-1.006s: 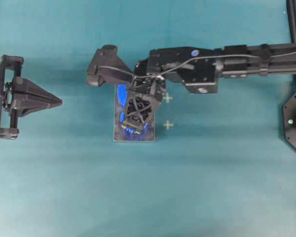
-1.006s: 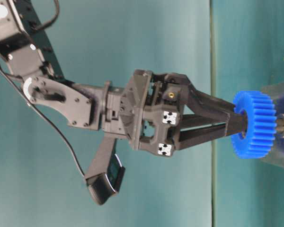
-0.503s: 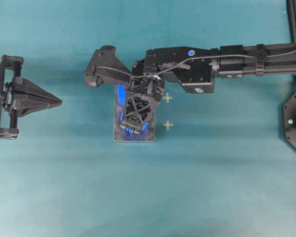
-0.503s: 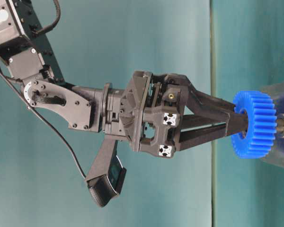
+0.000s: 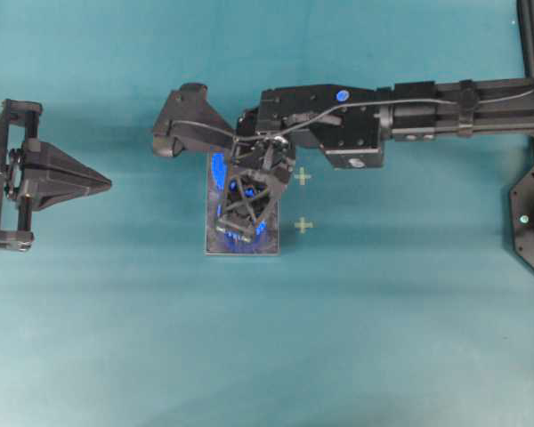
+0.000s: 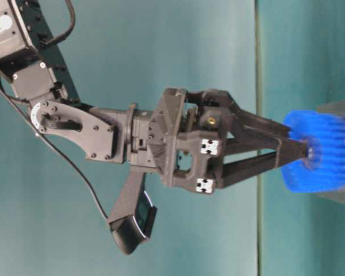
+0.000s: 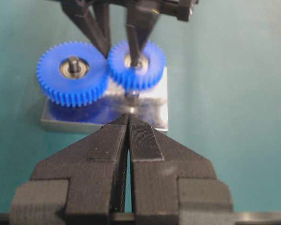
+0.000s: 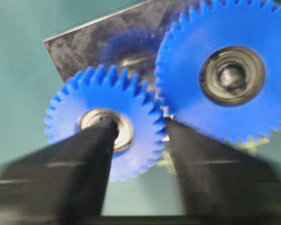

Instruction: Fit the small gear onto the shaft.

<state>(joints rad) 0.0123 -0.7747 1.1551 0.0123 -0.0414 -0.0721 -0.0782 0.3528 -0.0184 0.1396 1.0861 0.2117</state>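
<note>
Right gripper [image 6: 296, 141]: fingers stood apart; one tip [image 8: 96, 140] lay over the middle hole of the small gear [image 8: 70, 112], the other tip reached down just past its teeth, in the gap next to the big gear [image 8: 187, 103]. Could not tell if squeezed or only touched.
Left gripper [image 7: 129, 117]: fingers pressed together, held nothing, stayed well away from the gears.
Small gear: sat right at the right gripper's fingertips, over the grey plate [image 7: 154, 105], teeth beside the big gear's teeth.
Shaft: hid under the fingertip and the small gear; could not be made out clearly.
Labels: two small white squares [image 6: 207, 146] with black marks showed on the right gripper's body; too small to read.
Left wrist view: showed both gears side by side on the plate, past the closed fingertips.
Table-level view: showed only the small gear, blurry.
Overhead view: hid most of the gears under the right gripper [image 5: 240, 233].
</note>
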